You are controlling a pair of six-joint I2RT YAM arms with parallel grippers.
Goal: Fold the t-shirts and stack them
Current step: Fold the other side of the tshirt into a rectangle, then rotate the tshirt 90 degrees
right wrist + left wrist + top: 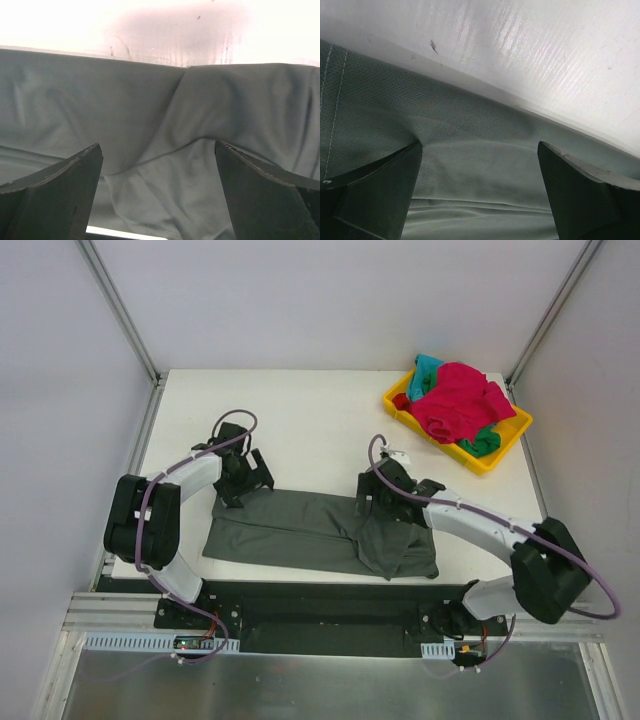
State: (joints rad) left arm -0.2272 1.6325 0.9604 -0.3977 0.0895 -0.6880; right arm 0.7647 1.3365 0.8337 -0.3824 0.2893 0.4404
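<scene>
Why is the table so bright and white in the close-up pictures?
Right wrist view: glare washes the table behind the grey shirt almost pure white. Left wrist view: shiny streaks of glare on the table, while the fingers look dark and shadowy. Top view: soft, even light, no glare.

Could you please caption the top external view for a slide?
Left gripper and right gripper, both open, over the olive-grey t-shirt; other shirts in yellow tray.
</scene>
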